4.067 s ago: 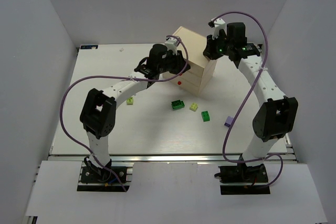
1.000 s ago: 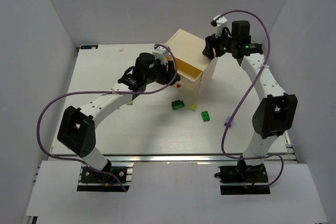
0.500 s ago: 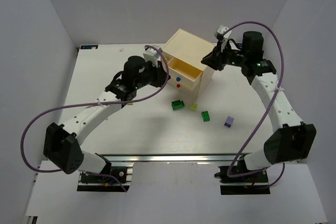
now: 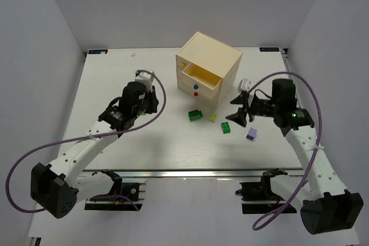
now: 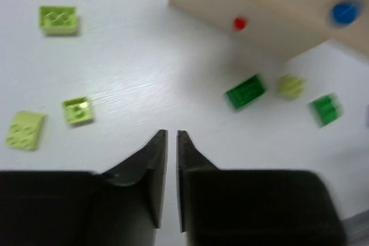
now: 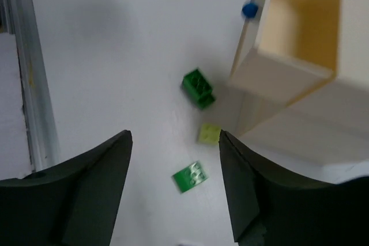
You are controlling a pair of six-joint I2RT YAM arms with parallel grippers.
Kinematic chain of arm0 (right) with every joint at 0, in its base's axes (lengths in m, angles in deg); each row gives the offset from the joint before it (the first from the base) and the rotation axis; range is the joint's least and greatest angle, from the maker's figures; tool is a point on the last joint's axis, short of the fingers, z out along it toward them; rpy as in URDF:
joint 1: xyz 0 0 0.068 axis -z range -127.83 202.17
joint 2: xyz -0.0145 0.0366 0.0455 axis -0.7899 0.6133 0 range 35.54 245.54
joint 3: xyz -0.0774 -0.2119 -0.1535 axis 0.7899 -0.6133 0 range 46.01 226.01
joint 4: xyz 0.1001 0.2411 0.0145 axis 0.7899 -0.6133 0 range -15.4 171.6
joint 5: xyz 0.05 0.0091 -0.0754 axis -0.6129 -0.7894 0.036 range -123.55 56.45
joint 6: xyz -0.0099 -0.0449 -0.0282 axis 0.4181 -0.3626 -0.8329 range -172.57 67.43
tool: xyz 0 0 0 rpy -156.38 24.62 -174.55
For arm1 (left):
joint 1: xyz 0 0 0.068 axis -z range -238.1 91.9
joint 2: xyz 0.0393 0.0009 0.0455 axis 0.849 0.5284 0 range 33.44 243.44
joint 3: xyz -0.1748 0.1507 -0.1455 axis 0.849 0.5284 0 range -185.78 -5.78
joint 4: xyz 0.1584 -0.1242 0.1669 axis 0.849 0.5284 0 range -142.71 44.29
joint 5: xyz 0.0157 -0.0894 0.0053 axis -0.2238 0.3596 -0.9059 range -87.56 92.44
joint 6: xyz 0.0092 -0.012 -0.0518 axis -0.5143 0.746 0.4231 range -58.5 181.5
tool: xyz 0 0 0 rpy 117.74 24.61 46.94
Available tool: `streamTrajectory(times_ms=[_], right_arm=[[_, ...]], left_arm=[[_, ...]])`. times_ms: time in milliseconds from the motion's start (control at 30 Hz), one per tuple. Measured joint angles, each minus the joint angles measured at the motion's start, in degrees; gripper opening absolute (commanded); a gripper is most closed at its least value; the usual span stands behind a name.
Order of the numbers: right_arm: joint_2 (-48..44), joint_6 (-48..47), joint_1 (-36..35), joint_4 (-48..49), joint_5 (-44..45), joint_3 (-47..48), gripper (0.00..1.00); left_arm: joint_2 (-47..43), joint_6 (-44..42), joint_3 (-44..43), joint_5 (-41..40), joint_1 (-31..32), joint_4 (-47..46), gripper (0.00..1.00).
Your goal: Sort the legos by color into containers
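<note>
Drawn back from the chest [image 4: 209, 61] — left fingers [image 5: 153, 165] nearly pressed together, right fingers [image 6: 99, 172] spread.

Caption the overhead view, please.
Cream wooden drawer chest with its blue-knobbed drawer open; small coloured plastic bricks scattered on the white table.

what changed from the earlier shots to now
The blue-knob drawer now stands pulled out of the chest. Both arms have backed away from it toward the near edge: the left gripper is nearly shut and empty, the right gripper is open over the legos. The legos stayed where they were.
</note>
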Motion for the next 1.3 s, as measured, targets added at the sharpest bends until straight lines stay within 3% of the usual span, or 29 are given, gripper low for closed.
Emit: streamTrajectory(times_ms=[67, 200, 600, 667, 867, 1300], right_arm=[[-1.27, -0.44, 0.00, -1.70, 3.87, -5.64, 0.82], [-2.08, 2.93, -0.04, -1.79, 13.70, -12.39, 0.81], [17.11, 24.15, -3.15, 9.53, 37.33, -13.99, 0.78], [19.15, 27.52, -3.82, 11.39, 38.71, -13.99, 0.82], [20.24, 32.83, -6.45, 18.88, 40.06, -16.46, 0.80], [24.24, 34.10, -12.55, 24.41, 45.81, -20.04, 0.73]], left_arm=[[-1.14, -0.42, 2.89, -1.70, -0.26, 1.57, 0.57], [-4.02, -1.81, 6.80, -1.57, -0.42, 2.99, 0.71], [-6.84, -4.20, 7.13, -0.83, -0.42, 2.36, 0.80], [-6.97, -4.33, 7.13, -0.83, -0.42, 2.36, 0.79], [-6.99, -4.61, 7.13, -0.81, -0.42, 2.36, 0.80], [-7.02, -4.94, 7.13, -0.81, -0.42, 2.36, 0.80]])
